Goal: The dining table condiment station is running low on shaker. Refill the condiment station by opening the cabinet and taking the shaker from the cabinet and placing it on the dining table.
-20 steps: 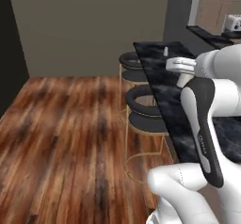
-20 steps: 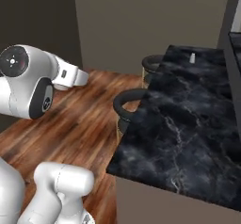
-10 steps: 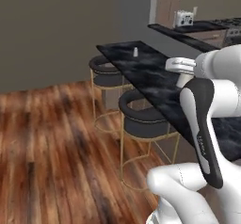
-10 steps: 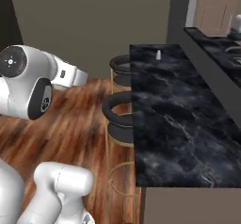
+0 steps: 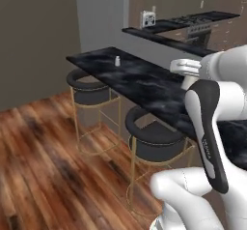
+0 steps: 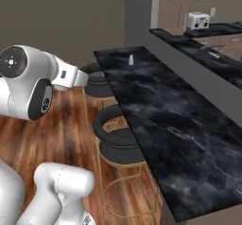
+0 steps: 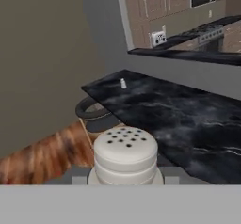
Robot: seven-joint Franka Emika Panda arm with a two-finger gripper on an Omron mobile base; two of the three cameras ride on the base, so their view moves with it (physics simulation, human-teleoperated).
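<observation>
The shaker [image 7: 125, 155] is held clamped in the gripper [image 7: 125, 178] as the base is swung round; the dining table [image 6: 156, 106] is now brought closer, ready for placing.

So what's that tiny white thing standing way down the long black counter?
Find the long black marble dining table with round stools tucked under it. Near its far end stands a tiny pale shaker, upright and alone on the dark slab. The white toaster sits on the separate counter behind and is much bigger.
</observation>
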